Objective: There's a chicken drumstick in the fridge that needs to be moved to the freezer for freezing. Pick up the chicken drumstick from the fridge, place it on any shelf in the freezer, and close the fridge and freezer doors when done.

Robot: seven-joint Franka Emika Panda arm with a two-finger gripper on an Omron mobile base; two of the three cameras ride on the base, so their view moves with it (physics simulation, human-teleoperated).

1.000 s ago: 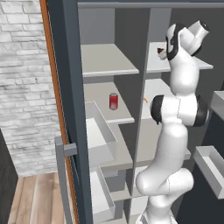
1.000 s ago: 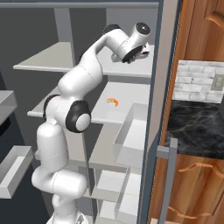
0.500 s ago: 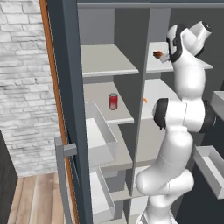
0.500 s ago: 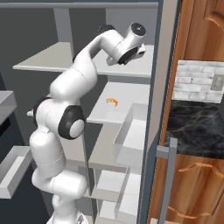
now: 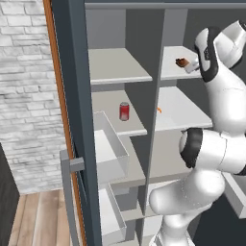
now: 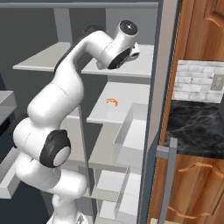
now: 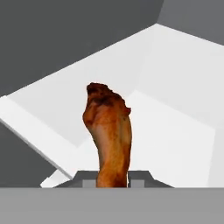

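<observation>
The chicken drumstick [image 7: 109,131] is a reddish-brown lump standing up between my gripper's [image 7: 113,178] fingertips, which are shut on its lower end. In the left base view the chicken drumstick [image 5: 182,62] hangs at my gripper [image 5: 190,67], just over the fridge's top shelf [image 5: 169,71]. The freezer [image 5: 120,43] is the compartment to the left, with a pale shelf [image 5: 115,67] at about the same height. Both doors stand open: the freezer door [image 5: 72,96] at left, the fridge door [image 6: 165,65] at right. My hand [image 6: 127,43] reaches into the top of the fridge.
A red soda can [image 5: 124,111] stands on the freezer's middle shelf. A thin orange curved bit [image 5: 159,110] lies on the fridge's middle shelf. Door bins [image 5: 113,149] [image 6: 131,135] jut out from both doors. A vertical divider [image 5: 154,96] separates the two compartments.
My gripper has closed on the drumstick. The hand has since drawn it slightly outward over the top shelf, and the arm's elbow has swung.
</observation>
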